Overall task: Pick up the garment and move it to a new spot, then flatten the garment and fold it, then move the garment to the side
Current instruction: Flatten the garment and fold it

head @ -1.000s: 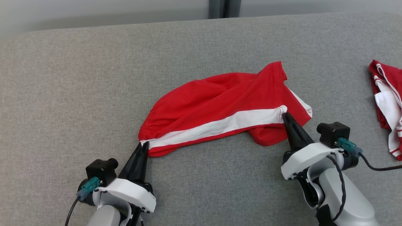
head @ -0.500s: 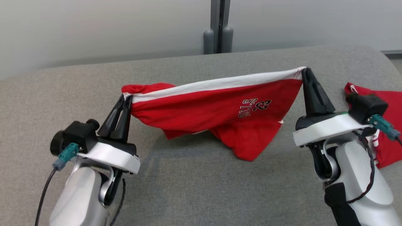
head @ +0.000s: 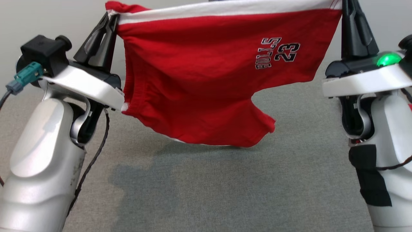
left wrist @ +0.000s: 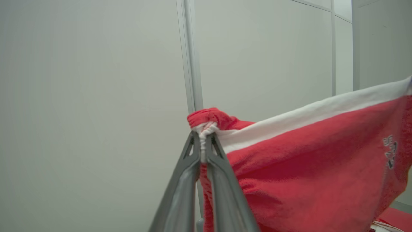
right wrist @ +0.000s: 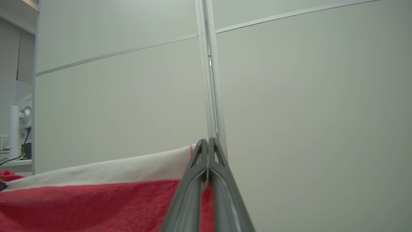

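Head view: red shorts (head: 199,74) hang stretched across the upper frame, above the grey surface (head: 225,187). The top edge cuts off their white band and the tips of the right claw (head: 347,6). The lettering beside "23" reads "BULLS". The left claw (head: 111,16) pinches the upper-left corner.

Left wrist view: the left claw (left wrist: 202,141) is clamped on bunched white hem at centre, and the shorts (left wrist: 305,167) run off the right edge.

Right wrist view: the right claw (right wrist: 208,143) is pressed tight on the band's end, with the shorts (right wrist: 96,199) at lower left.
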`<state>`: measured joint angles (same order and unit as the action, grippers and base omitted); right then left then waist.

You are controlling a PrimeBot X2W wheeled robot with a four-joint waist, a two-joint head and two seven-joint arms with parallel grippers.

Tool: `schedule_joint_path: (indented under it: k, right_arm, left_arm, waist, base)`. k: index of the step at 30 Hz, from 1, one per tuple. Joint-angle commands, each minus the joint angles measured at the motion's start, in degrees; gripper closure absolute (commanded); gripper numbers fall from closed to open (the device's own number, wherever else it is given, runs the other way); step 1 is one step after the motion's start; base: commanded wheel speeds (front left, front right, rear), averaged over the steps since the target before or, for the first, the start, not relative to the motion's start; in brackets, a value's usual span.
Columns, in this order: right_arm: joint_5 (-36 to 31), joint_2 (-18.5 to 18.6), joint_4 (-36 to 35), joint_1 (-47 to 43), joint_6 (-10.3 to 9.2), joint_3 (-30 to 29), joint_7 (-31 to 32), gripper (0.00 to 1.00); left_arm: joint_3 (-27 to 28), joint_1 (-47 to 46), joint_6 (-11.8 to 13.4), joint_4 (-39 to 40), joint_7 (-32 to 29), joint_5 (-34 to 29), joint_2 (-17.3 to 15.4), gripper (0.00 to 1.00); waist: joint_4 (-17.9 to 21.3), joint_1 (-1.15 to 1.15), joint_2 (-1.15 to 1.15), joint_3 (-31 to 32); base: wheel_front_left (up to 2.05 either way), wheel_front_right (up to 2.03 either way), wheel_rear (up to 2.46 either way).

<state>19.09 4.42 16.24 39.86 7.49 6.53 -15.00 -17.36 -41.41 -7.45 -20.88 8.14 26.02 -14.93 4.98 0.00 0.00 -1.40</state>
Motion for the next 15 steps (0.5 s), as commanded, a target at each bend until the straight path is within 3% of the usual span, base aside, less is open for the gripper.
schedule_joint_path:
  k: [1,9,15]
  right_arm:
    - [-0.69,0.87,0.96,2.21,0.00,0.23,-0.23,1.00]
    - [-2.70,2.42,6.54,12.73,0.00,0.38,-0.23,1.00]
    - [-6.98,3.84,10.95,25.70,-0.01,-2.32,-0.23,1.00]
  left_arm:
    - [0.14,-2.59,0.03,-0.26,-1.13,0.06,-0.50,1.00]
    - [-1.74,-12.95,0.41,-4.08,-1.83,-3.40,-0.72,1.00]
    - [-2.33,-25.81,0.96,-11.14,1.74,-6.51,0.08,1.00]
  waist:
    - [-0.14,0.00,0.00,-2.75]
    - [-0.84,0.00,0.00,-12.68]
    - [-1.02,0.00,0.00,-18.94]
  base:
    - [0.00,0.00,0.00]
    - [0.00,0.00,0.00]
    - [0.00,0.00,0.00]
